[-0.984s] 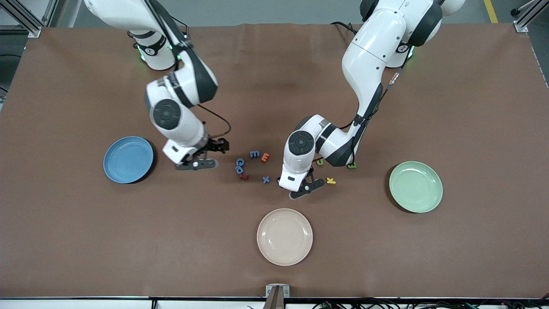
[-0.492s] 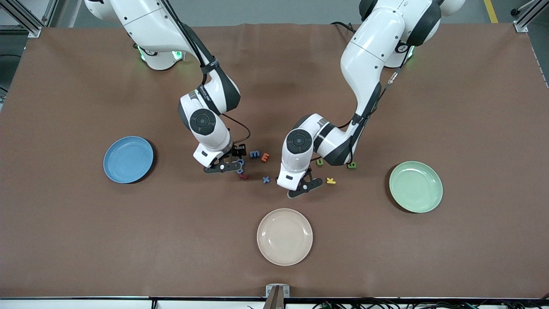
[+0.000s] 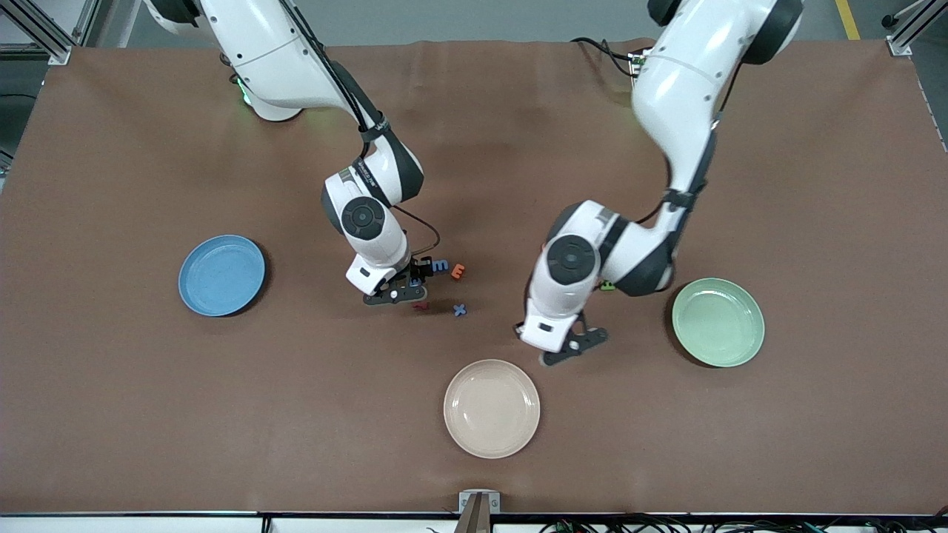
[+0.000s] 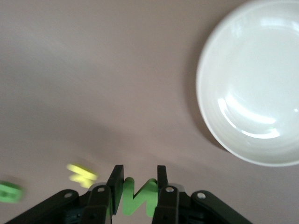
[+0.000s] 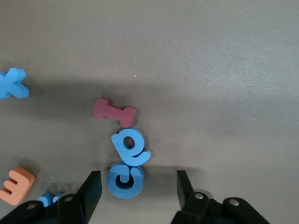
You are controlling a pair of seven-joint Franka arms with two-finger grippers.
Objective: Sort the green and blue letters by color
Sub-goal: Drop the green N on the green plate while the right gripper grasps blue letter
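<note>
My left gripper (image 4: pixel 137 186) is shut on a green letter (image 4: pixel 137 198) shaped like an N, held above bare table between the beige plate (image 3: pixel 492 408) and the green plate (image 3: pixel 718 322). In the front view that gripper (image 3: pixel 572 343) hides the letter. My right gripper (image 5: pixel 138 179) is open and low, with one round blue letter (image 5: pixel 126 180) between its fingers. A second blue letter (image 5: pixel 131 147) touches that one. A blue X (image 3: pixel 460 309) and a blue m (image 3: pixel 441 265) lie close by. Another green letter (image 3: pixel 608 285) peeks out from under the left arm.
A red I (image 5: pixel 114 112) and an orange E (image 3: pixel 458 271) lie among the blue letters. A yellow letter (image 4: pixel 81 173) lies beside the left gripper. The blue plate (image 3: pixel 221 275) sits toward the right arm's end. A pale plate (image 4: pixel 254 84) fills part of the left wrist view.
The right arm came down to the blue letters. The left gripper closed on the green letter and carried it off toward the green plate.
</note>
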